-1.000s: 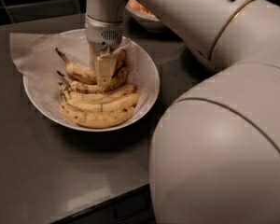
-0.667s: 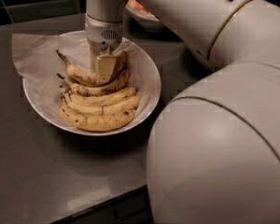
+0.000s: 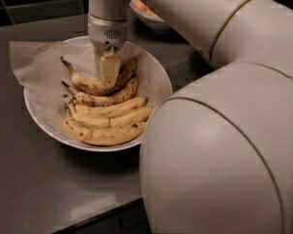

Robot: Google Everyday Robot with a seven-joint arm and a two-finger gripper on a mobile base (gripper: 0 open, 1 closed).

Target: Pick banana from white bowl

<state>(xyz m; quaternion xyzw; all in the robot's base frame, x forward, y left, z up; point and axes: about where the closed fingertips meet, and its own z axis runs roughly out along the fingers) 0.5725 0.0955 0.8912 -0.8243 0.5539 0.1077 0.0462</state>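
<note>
On counter (image 3: 44, 189), left of centre: bowl (image 3: 39, 123). Paper sheet (image 3: 34, 65) in bowl, under fruit, spilling over rear-left rim onto counter. At back of pile: banana (image 3: 85, 85), stem toward left. In front of it, other bananas (image 3: 110, 121), side by side, stems left too. My gripper (image 3: 106, 78) reaches straight down from above, tip at banana's middle. My arm (image 3: 224, 145) right of bowl, nearest camera. Behind, second bowl (image 3: 149, 13), partly hidden by arm.
</note>
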